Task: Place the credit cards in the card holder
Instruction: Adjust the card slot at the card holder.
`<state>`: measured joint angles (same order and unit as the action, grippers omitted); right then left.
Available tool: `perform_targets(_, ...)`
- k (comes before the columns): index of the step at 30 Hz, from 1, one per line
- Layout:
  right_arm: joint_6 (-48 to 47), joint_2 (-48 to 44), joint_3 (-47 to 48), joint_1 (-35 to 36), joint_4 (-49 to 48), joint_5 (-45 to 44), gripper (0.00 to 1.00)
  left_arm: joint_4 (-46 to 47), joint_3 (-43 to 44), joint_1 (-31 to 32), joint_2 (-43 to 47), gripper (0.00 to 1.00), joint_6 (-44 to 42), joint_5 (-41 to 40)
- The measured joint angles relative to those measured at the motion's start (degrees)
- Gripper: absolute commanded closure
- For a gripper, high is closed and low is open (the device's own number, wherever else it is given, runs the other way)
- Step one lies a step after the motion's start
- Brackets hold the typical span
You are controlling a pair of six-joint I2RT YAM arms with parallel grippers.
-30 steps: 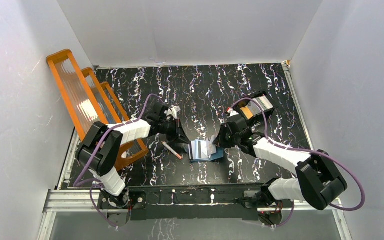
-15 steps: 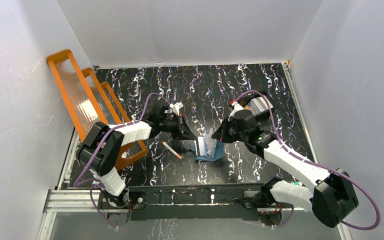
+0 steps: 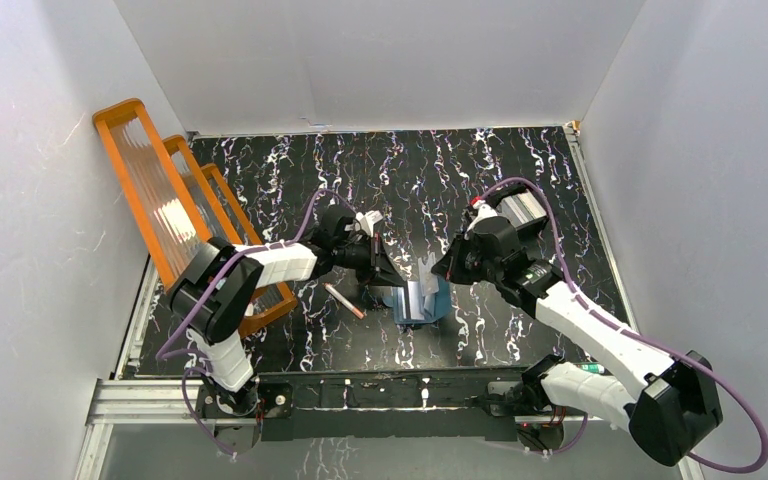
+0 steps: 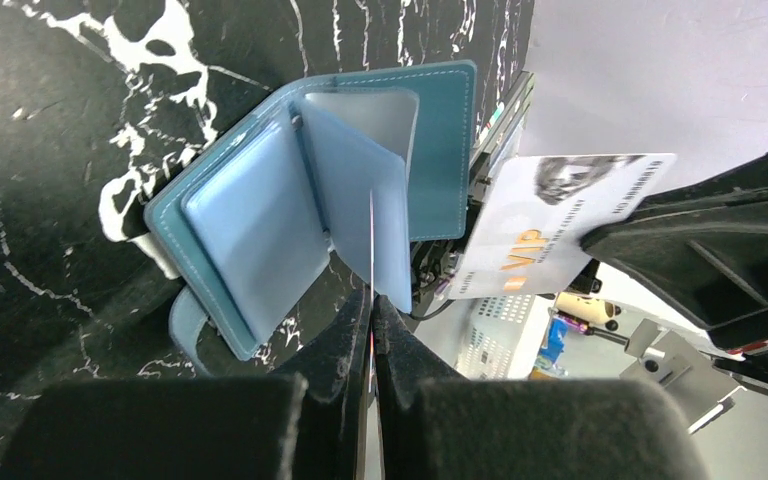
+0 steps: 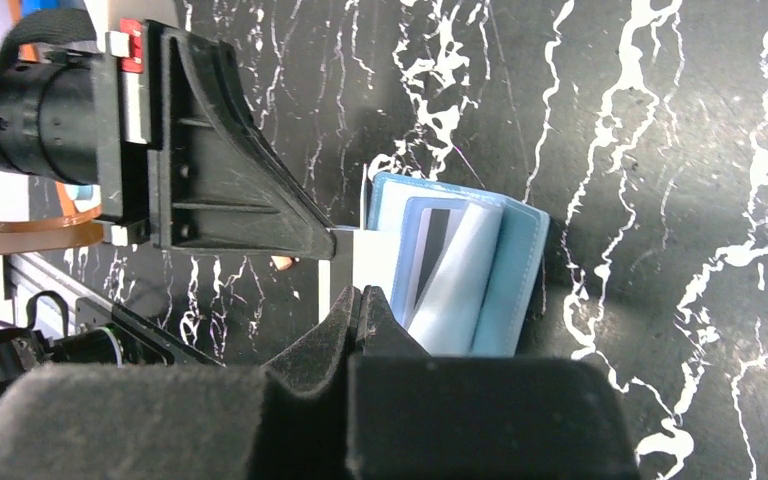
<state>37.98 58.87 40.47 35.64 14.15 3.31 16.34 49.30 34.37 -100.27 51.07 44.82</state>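
The teal card holder (image 3: 417,301) lies open on the table between both grippers, its light blue pages (image 4: 260,222) fanned up. One pocket holds a card with a dark stripe (image 5: 430,257). My left gripper (image 3: 378,268) is shut on a thin card seen edge-on (image 4: 371,240), its edge against the pages. In the right wrist view that card (image 5: 375,258) is white, beside the holder (image 5: 520,270). My right gripper (image 3: 449,270) is shut on a white VIP credit card (image 4: 560,215) above the holder.
A thin pink-brown stick (image 3: 344,300) lies left of the holder. The big orange ribbed rack (image 3: 155,190) stands along the left wall. A black tray with a silver card (image 3: 523,208) sits behind my right arm. White walls enclose the table on three sides.
My left gripper has moved right, up to the holder. The holder has shifted slightly right and its pages have fanned up. My right arm has swung its elbow outward and its gripper has lifted a little.
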Motion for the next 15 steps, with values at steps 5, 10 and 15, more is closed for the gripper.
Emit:
perform_targets(5,0.20,-1.31,0.20,0.00,3.39,-2.51,1.00,-0.07,2.29,0.87,-0.04,1.00,-0.11,-0.87)
perform_targets(10,-0.07,-2.36,1.75,0.00,5.88,-4.31,1.00,-0.02,4.90,1.40,-0.39,1.00,-0.55,-1.27)
perform_targets(15,-0.31,-2.82,2.08,0.00,6.95,-4.68,1.00,-0.02,6.34,1.55,-3.34,1.00,-1.36,-2.03)
